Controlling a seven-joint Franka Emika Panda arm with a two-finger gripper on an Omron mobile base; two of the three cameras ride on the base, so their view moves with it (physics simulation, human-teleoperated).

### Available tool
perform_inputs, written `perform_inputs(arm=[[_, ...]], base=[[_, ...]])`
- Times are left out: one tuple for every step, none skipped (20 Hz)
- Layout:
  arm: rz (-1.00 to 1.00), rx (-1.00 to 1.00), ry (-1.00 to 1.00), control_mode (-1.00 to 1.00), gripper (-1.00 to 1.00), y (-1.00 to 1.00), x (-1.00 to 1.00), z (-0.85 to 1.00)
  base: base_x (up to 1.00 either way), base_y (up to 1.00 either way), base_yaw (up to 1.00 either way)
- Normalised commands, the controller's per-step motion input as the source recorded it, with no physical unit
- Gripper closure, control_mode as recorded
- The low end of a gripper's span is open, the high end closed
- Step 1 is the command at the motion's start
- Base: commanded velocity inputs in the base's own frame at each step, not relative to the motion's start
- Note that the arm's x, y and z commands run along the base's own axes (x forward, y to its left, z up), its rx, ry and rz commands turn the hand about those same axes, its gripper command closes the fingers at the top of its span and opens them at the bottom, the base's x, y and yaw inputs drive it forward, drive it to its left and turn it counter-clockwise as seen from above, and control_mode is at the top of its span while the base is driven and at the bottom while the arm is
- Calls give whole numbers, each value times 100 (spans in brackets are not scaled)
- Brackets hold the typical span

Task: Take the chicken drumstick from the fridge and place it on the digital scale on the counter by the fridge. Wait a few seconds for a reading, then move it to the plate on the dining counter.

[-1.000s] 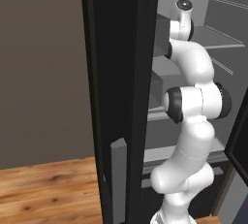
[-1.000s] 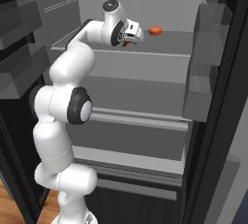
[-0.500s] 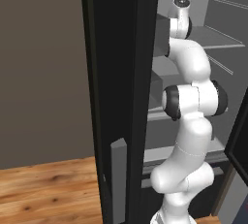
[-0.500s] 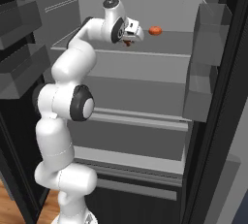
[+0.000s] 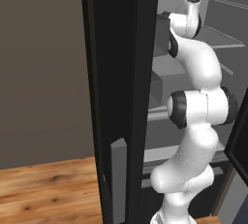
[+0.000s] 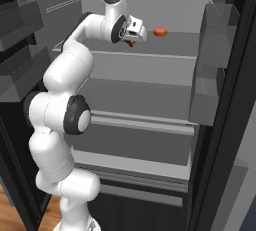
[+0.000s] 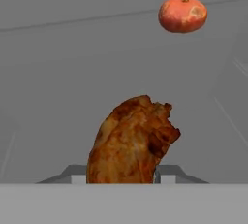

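Observation:
The chicken drumstick [image 7: 131, 140], a glossy reddish-brown lump, fills the lower middle of the hand view, right between the fingertips. My gripper [image 7: 123, 174] is shut on it, and the meat hides most of the fingers. In the right base view the gripper [image 6: 134, 39] reaches over the upper pale grey shelf [image 6: 150, 70] of the fridge, with a bit of the drumstick [image 6: 131, 43] showing under the hand. The fridge's black door [image 5: 121, 97] stands open beside the arm. The scale, the plate and both counters are out of view.
A round red fruit [image 7: 182, 13] lies farther back on the same shelf, to the right of the hand [image 6: 160, 31]. Grey door bins [image 6: 212, 65] line the right side, and grey bins [image 6: 20, 20] sit on the left. Lower shelves lie beneath the arm.
The jaws have closed from wide open onto the drumstick. The hand has drawn back slightly from the red fruit; the base has not moved.

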Motion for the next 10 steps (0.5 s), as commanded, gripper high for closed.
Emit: perform_inputs(arm=[[0, 9, -21, -100, 100, 0, -100, 15], [0, 8, -21, -100, 100, 0, -100, 17], [0, 8, -19, -100, 100, 0, -100, 19], [0, 8, -16, -100, 100, 0, -100, 21], [0, 8, -13, -100, 100, 0, -100, 17], [0, 5, -11, -100, 100, 0, -100, 9], [0, 3, -8, -100, 100, 6, -100, 4], [0, 5, -5, -100, 100, 6, -100, 4], [0, 5, -4, -100, 100, 6, -100, 3], [0, 4, -2, -100, 100, 6, -100, 4]], base=[[0, 0, 0], [0, 0, 0], [0, 0, 0], [0, 0, 0], [0, 0, 0], [0, 0, 0], [0, 0, 0], [0, 0, 0], [0, 0, 0], [0, 0, 0]])
